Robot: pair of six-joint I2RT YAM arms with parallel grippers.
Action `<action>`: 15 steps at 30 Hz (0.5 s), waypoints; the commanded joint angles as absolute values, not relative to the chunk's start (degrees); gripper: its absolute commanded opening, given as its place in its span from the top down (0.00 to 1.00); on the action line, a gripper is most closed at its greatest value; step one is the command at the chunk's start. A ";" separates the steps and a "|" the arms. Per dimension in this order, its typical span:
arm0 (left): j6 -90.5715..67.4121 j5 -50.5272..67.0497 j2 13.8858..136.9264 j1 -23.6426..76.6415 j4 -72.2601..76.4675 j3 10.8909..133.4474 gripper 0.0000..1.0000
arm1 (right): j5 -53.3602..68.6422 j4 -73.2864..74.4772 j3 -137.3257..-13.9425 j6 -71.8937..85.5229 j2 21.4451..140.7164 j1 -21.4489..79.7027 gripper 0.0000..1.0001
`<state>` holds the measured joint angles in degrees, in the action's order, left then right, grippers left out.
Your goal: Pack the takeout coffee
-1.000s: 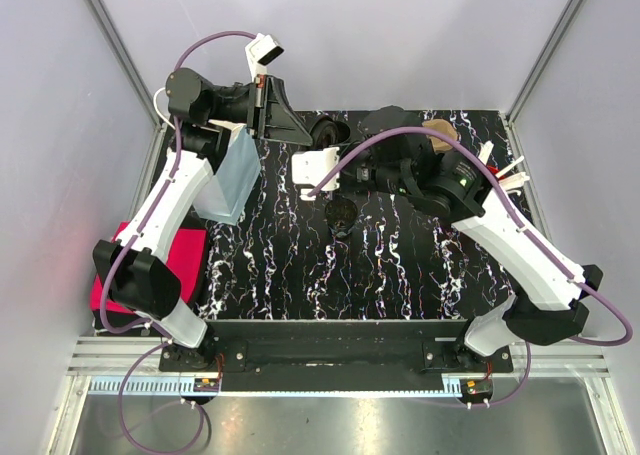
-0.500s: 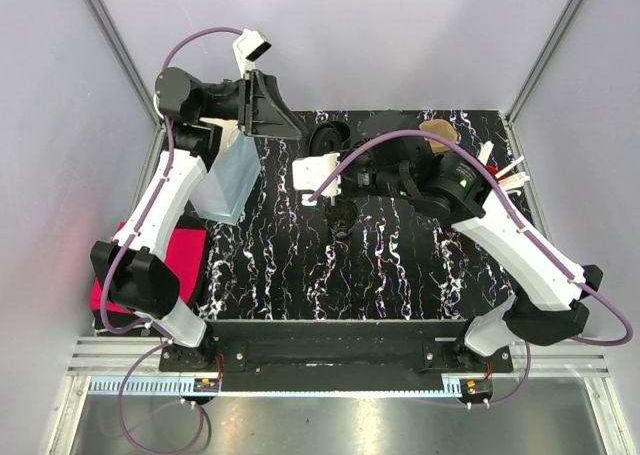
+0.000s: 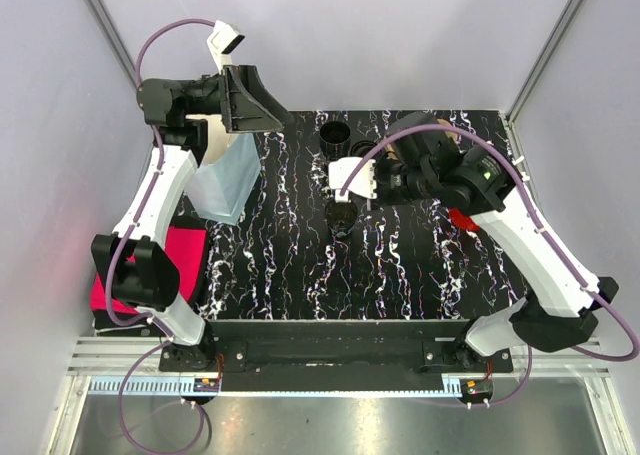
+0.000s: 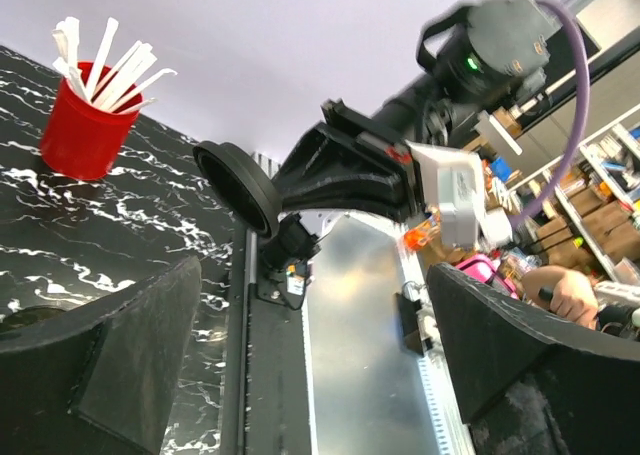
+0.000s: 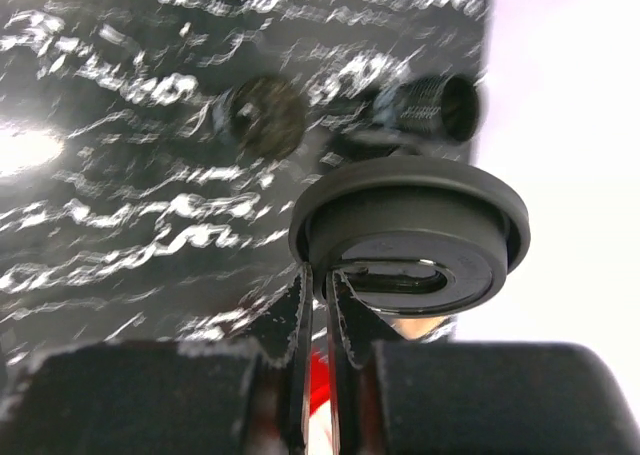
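Left claw [image 4: 312, 350] lifted, now spread wide, right claw [image 5: 318, 310] drawn back, pinching black lid [image 5: 412, 223]

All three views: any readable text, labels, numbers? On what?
No text can be read in any view.
Small tags at the arm bases: too small to read.
Boxes on the background shelves: blurred.
Lid and red cup: no print visible.

- Red stirrer cup [image 3: 462, 220]: worktop's right edge, mostly hidden under the right arm.
- Dark cup [image 5: 262, 115] and second dark cup [image 5: 430, 107]: motion-blurred, contents unreadable.
- Black lid [image 5: 410, 225]: rim partly covered by the pinching right fingers [image 5: 300, 320].
- Left fingers [image 4: 110, 365]: cut off by the picture's bottom edge.
- Pink box [image 3: 190, 260]: partly beneath the left arm.
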<state>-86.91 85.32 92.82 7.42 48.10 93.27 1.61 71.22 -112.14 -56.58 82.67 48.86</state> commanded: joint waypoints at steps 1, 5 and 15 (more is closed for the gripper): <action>-89.38 86.66 95.88 7.56 57.30 91.50 0.01 | 10.27 83.92 -115.22 -53.62 85.07 42.82 1.00; -89.47 86.13 98.61 8.61 58.89 91.84 0.01 | 15.45 88.24 -112.34 -53.26 86.05 39.04 1.00; -91.66 87.36 95.64 14.75 62.12 92.46 0.01 | 24.16 81.23 -98.36 -51.59 79.82 31.91 1.00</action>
<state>-89.86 85.34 101.06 12.19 54.54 91.81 17.28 76.23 -102.26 -53.28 85.36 32.86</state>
